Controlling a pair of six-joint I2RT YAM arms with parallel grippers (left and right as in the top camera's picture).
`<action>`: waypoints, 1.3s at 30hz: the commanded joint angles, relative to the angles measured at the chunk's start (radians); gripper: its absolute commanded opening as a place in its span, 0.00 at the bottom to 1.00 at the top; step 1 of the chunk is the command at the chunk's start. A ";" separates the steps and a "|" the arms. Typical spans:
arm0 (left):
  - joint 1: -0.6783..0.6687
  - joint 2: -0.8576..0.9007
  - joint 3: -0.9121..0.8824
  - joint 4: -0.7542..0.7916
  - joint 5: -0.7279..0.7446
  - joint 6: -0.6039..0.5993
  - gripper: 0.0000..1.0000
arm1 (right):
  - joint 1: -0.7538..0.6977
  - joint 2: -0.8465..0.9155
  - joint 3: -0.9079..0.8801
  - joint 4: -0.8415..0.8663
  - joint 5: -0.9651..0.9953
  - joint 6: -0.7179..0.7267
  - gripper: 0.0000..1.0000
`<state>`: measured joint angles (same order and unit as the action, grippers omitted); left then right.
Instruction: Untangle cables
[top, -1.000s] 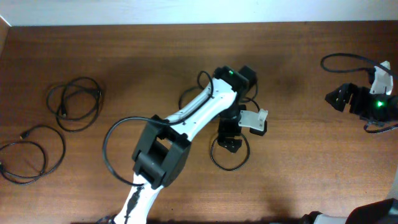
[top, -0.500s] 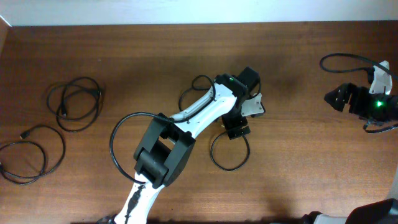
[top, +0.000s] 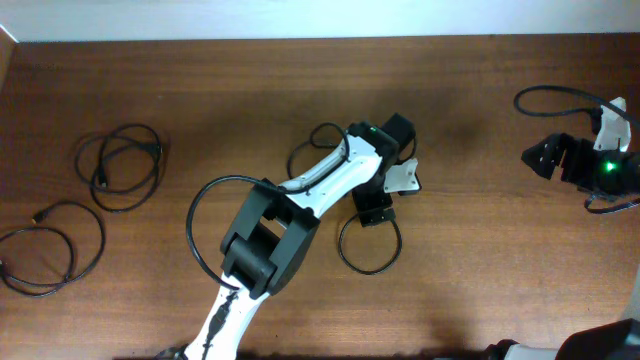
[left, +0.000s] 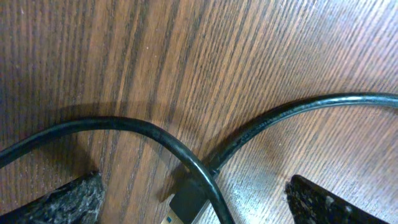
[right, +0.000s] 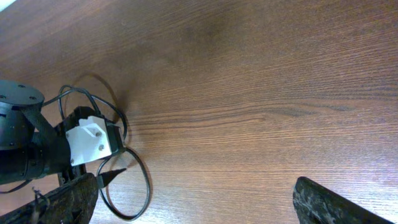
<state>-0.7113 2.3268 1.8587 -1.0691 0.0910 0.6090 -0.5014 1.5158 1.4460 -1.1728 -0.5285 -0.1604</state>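
Cables (left: 280, 114) cross on the table (left: 249, 50), low between the jaws of the left gripper (left: 196, 205), spread wide; right gripper (right: 199, 208), also gaping open, hangs well apart from them.

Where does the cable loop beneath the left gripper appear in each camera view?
Overhead: the cable loop lies at table centre, just below the left gripper.
Left wrist: close up, its cords cross mid-frame between the open fingers.
Right wrist: lower left, small.
Shared landmark: the left gripper, over the loop in all three views.
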 joint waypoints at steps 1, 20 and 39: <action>0.000 0.050 -0.014 -0.005 0.074 0.013 0.89 | -0.001 0.003 0.012 0.001 -0.017 -0.008 0.99; 0.031 0.050 -0.014 0.075 -0.484 -0.101 0.00 | -0.001 0.003 0.012 -0.001 -0.016 -0.008 0.99; 0.653 0.050 -0.014 0.514 -0.174 -0.306 0.00 | -0.001 0.003 0.012 -0.025 -0.016 -0.008 0.99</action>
<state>-0.1478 2.3512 1.8507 -0.6220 -0.2531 0.3279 -0.5014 1.5158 1.4460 -1.1889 -0.5297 -0.1608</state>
